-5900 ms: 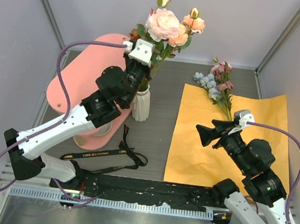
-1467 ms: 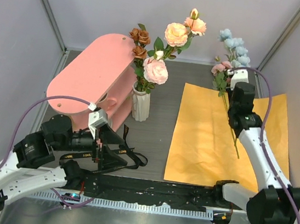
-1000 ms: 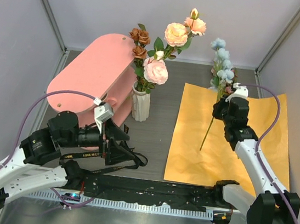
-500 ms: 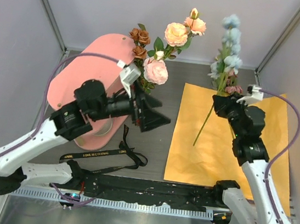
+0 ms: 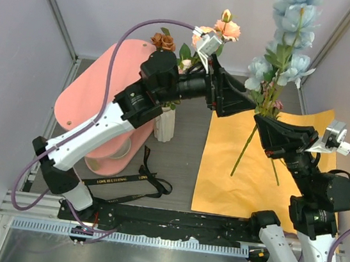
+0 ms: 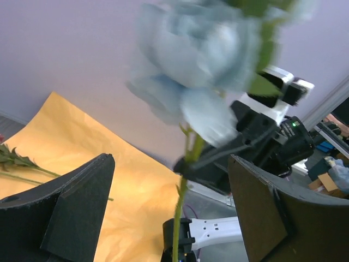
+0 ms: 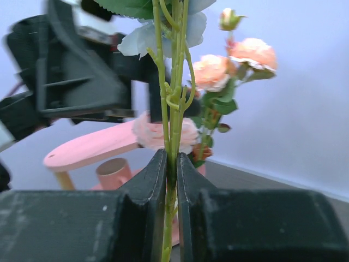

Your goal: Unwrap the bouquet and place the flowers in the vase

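My right gripper (image 5: 260, 124) (image 7: 172, 169) is shut on the green stems (image 7: 172, 109) of the pale blue flowers (image 5: 291, 30), held upright and high above the orange paper (image 5: 259, 181). From the left, my left gripper (image 5: 243, 101) (image 6: 169, 180) reaches across and stands open. The blue flowers' stem (image 6: 185, 191) runs just beyond the tips of its jaws, with the blurred blue bloom (image 6: 191, 60) above. The white ribbed vase (image 5: 165, 124) holds peach (image 5: 227, 28), pink (image 7: 163, 131) and brown (image 5: 163, 40) roses. Mauve flowers (image 5: 274, 105) lie at the paper's far edge.
A pink shelf (image 5: 104, 83) stands left of the vase with a cup (image 5: 112, 154) inside. The black printed ribbon (image 5: 123, 182) lies loose on the table in front of it. Grey walls close in at the back and both sides.
My right gripper has lifted the blue flowers higher. My left arm has swung right, past the vase, bringing its open jaws close to the blue flowers' stem.
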`<state>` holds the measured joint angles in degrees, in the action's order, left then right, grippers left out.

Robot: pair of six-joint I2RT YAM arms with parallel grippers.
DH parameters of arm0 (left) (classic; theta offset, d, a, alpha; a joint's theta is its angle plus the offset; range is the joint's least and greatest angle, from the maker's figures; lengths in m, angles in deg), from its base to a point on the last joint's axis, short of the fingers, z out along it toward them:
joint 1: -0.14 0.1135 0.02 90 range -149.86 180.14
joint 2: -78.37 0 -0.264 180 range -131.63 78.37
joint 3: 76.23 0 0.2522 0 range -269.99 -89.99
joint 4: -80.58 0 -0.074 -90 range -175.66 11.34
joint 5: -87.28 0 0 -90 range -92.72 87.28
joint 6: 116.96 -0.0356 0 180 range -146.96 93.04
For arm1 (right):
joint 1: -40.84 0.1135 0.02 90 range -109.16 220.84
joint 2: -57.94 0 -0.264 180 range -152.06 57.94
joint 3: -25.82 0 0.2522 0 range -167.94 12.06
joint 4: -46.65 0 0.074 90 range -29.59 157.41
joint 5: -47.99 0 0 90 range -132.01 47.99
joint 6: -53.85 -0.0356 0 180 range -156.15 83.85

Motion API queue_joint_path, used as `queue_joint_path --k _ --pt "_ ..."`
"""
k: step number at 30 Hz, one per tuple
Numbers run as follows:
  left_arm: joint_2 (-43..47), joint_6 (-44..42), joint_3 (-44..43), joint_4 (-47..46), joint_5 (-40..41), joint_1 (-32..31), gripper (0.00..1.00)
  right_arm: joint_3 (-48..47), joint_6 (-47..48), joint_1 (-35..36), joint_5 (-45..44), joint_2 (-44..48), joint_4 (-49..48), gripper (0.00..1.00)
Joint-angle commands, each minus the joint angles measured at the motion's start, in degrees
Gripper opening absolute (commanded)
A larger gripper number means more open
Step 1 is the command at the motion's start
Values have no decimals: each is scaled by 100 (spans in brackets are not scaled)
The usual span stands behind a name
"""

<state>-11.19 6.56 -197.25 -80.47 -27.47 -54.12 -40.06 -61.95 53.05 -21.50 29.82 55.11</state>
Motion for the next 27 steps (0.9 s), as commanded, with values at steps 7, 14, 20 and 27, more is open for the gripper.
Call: queue_joint_path --k 7,14,20,27 --pt "-589 251 -761 -334 -539 -129 81 193 -311 326 1472 -70 -1087 1" --pt "-519 436 -560 -860 -1215 -199 88 70 -321 353 1071 -185 -641 1" --pt "-132 348 127 -1310 -1602 -199 94 -18 -372 353 1085 -264 -603 1" --pt "-352 410 -181 -1231 -1744 -199 83 44 -478 353 1823 -431 -850 1"
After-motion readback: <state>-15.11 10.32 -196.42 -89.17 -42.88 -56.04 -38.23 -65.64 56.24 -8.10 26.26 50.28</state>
